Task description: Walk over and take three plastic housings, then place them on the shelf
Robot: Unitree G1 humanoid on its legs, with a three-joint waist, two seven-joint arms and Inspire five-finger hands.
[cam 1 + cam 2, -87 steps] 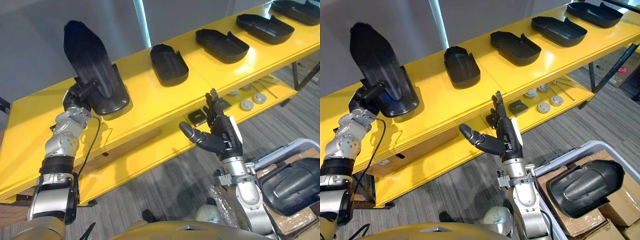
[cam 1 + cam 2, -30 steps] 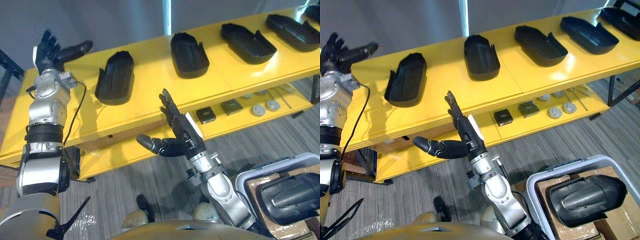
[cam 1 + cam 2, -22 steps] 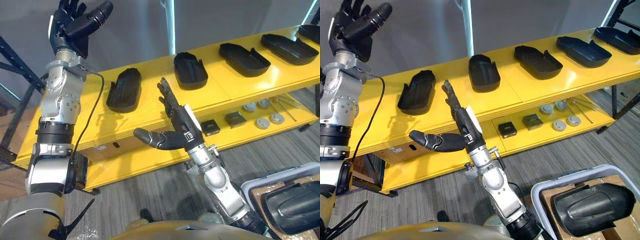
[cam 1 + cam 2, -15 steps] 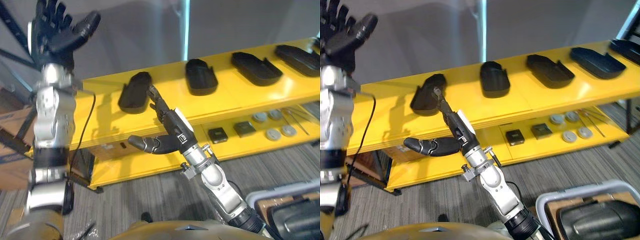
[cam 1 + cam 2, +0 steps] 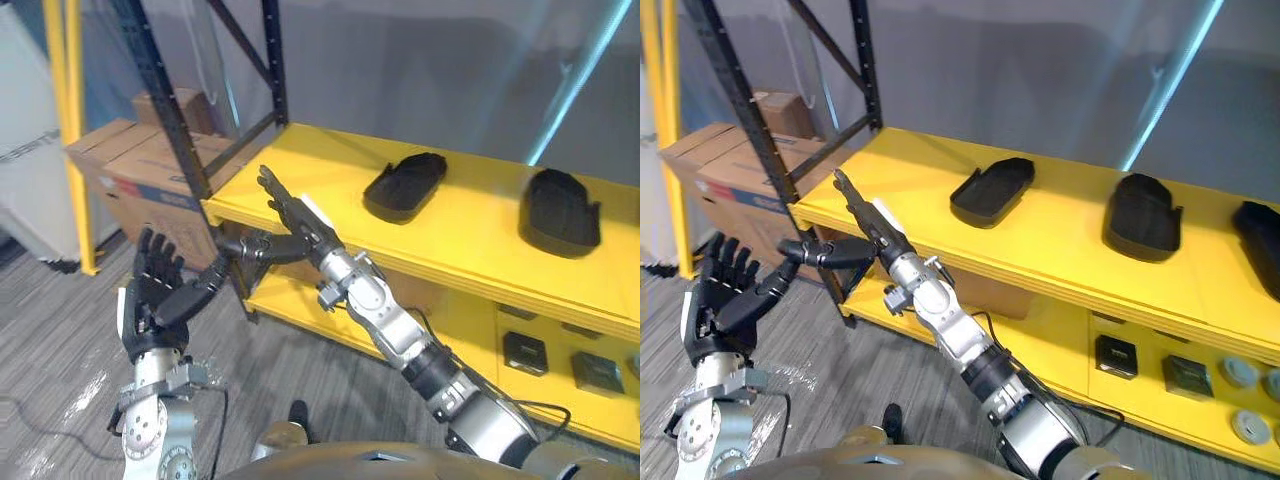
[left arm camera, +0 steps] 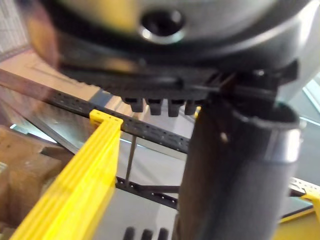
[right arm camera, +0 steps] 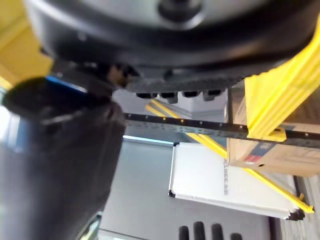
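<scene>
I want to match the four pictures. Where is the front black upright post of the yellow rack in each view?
Left eye view: the post slants from the top edge down to the left end of the yellow shelf.
Right eye view: the post stands at the upper left with the same slant.
Left wrist view: the post is the perforated black bar past the fingers.
Right wrist view: the post is again the perforated black bar.
Shared landmark: the yellow shelf's end meets it.

Left hand (image 6: 150, 82) with fingers (image 6: 154, 105) straight, yellow shelf beam (image 6: 75, 185), black perforated rail (image 6: 150, 132)
</scene>
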